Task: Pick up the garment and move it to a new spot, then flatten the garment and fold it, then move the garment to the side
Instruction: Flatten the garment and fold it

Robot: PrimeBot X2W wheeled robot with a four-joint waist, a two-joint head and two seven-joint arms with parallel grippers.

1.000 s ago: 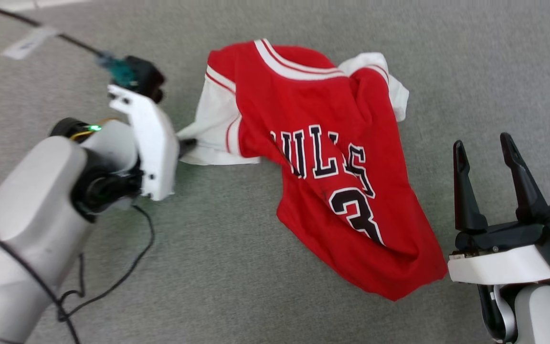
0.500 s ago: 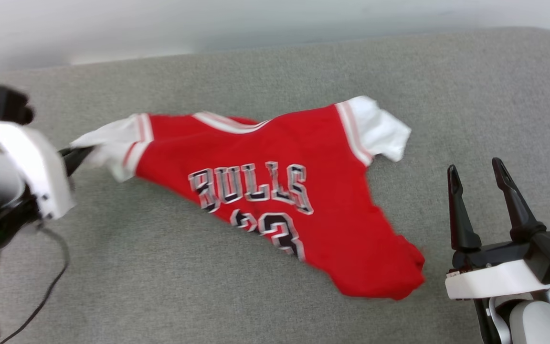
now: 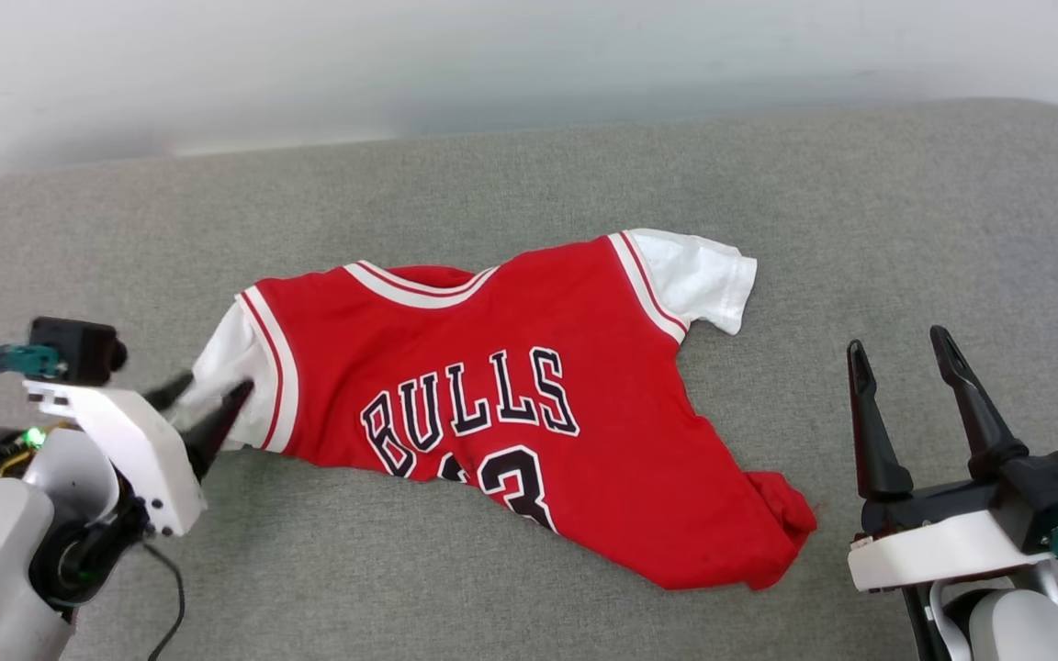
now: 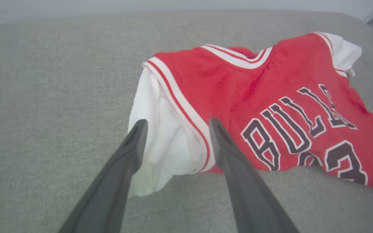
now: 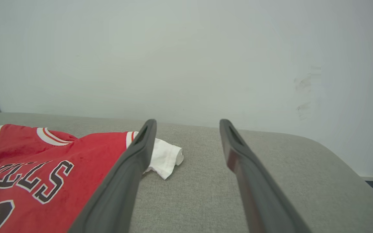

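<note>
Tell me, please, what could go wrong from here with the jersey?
1. The left gripper is open with its fingers astride the white sleeve. If cloth catches on a finger when the arm pulls away, the jersey may be dragged and rumpled.
2. The hem near the open right gripper is bunched and turned over. Folding before smoothing it would probably trap creases.

A fold in the garment (image 3: 492, 349) is hiding most of the "2". My left gripper (image 3: 216, 383) is covering part of its left sleeve.
</note>
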